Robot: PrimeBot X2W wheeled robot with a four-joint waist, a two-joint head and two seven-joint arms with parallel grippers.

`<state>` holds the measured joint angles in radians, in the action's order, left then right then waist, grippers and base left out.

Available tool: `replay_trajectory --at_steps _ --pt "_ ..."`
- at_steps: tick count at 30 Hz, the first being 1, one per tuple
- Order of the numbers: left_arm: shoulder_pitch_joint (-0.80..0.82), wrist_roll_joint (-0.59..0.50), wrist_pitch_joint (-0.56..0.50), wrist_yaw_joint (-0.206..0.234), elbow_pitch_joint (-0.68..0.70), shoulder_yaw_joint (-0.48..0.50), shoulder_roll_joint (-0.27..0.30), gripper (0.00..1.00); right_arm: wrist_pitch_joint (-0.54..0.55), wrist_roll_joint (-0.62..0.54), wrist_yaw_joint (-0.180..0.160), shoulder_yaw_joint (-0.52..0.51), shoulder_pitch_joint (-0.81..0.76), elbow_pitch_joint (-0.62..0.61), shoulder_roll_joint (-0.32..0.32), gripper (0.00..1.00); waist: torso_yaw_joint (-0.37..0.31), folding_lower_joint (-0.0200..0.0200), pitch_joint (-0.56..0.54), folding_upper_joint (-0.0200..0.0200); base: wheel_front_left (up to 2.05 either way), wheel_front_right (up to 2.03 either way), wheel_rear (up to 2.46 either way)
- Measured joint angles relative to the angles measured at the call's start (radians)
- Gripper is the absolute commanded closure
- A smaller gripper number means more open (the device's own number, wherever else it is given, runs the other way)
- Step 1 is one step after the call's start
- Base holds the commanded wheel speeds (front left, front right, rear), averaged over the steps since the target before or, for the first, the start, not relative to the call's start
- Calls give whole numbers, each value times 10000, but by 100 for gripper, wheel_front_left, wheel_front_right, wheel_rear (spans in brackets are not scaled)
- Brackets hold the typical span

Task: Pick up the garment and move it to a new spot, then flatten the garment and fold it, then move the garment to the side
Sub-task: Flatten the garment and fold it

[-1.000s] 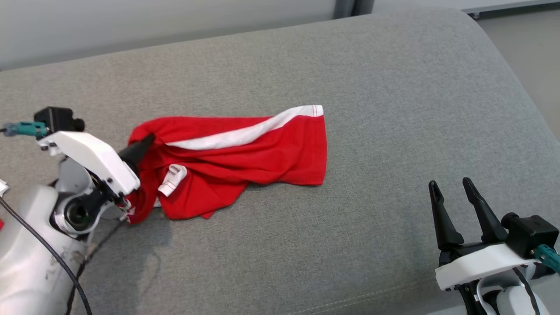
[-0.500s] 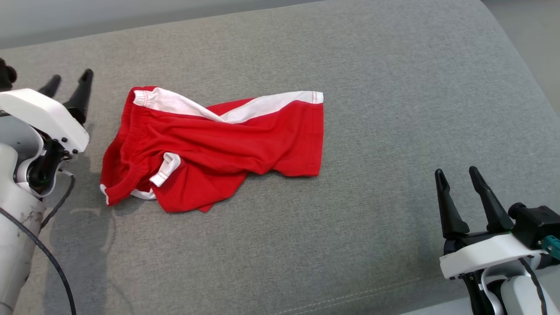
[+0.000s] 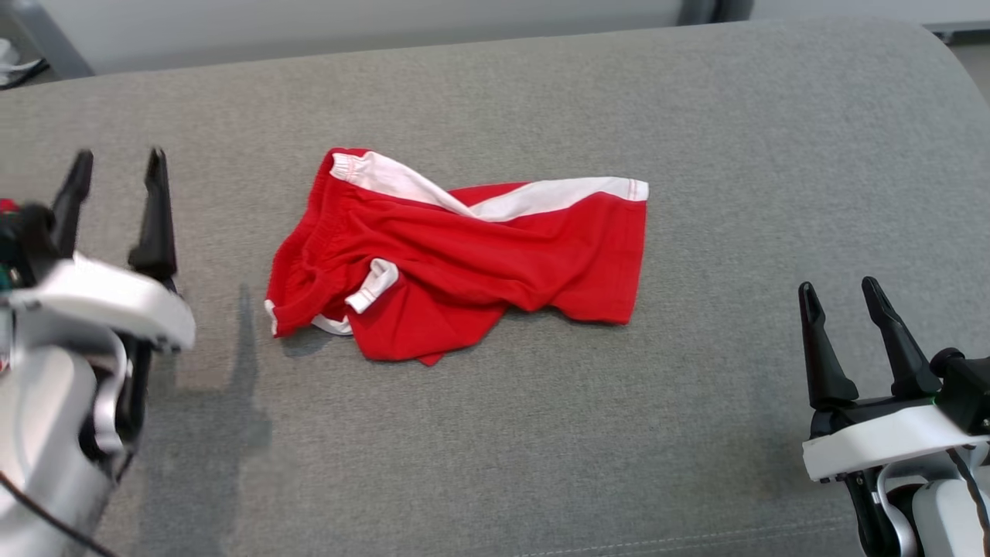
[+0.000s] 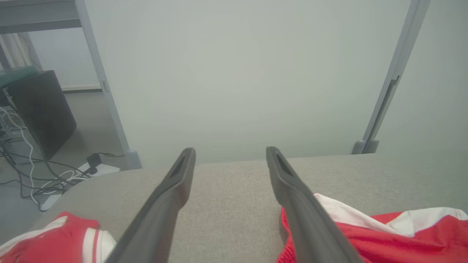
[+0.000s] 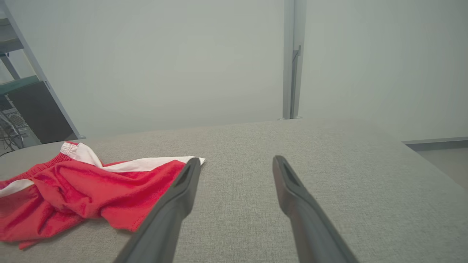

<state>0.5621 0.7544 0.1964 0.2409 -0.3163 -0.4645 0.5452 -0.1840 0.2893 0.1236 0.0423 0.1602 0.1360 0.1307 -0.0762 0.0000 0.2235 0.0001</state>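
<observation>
- Crumpled red shorts [image 3: 464, 263] on grey couch [image 3: 696, 116].
- Left gripper [image 3: 121, 155] beside shorts, jaws spread, empty.
- Right gripper [image 3: 838, 285] well apart, jaws spread, empty.

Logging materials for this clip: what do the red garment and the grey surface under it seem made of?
Red garment: soft matte knit, probably cotton jersey, judging by loose creases. Grey surface: matte woven upholstery, it seems; a flecked, coarse weave shows.
</observation>
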Motion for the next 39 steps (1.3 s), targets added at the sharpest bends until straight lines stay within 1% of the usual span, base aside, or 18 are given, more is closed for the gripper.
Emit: replay_trajectory --at_steps 3,5,8,11,14,20,25,30,33,39 --pt "-1344 -54 159 813 1417 207 119 0 23 -13 0 13 8 -58 10 0 214 0 -166 0 0 0 0" --pt "-2100 -61 255 1204 2209 332 144 0 109 -104 0 12 4 -119 71 0 364 0 -262 0 0 0 0" --pt "-3086 -75 355 1695 3010 441 140 0 211 -104 0 19 -23 -159 157 0 575 0 -442 0 0 0 0" --pt "-3971 -81 435 2013 3526 593 117 0 270 -105 0 -8 -104 -171 169 0 745 0 -660 0 0 0 0" --pt "-4646 -174 510 2094 3825 650 69 0 311 -105 0 -50 -353 -151 155 0 904 0 -902 0 0 0 0" --pt "-5497 -347 518 2061 4023 639 -6 0 410 -105 0 -94 -949 -40 58 0 1153 0 -1381 0 0 0 0" --pt "-5653 -430 520 1427 3933 623 -284 0 433 -123 0 -336 -1408 -46 -67 0 1242 0 -1754 0 0 0 0" --pt "-5772 -604 522 836 3494 920 -685 0 522 -180 0 -460 -1807 -58 -245 0 1236 0 -2114 0 0 0 0" --pt "-5799 -869 525 604 3285 1081 -859 0 535 -184 0 -585 -1976 -109 -305 0 1191 0 -2273 0 0 0 0" --pt "-5740 -1369 548 117 2819 1204 -953 0 614 -230 0 -654 -2124 -253 -433 0 1139 0 -2366 0 0 0 0"
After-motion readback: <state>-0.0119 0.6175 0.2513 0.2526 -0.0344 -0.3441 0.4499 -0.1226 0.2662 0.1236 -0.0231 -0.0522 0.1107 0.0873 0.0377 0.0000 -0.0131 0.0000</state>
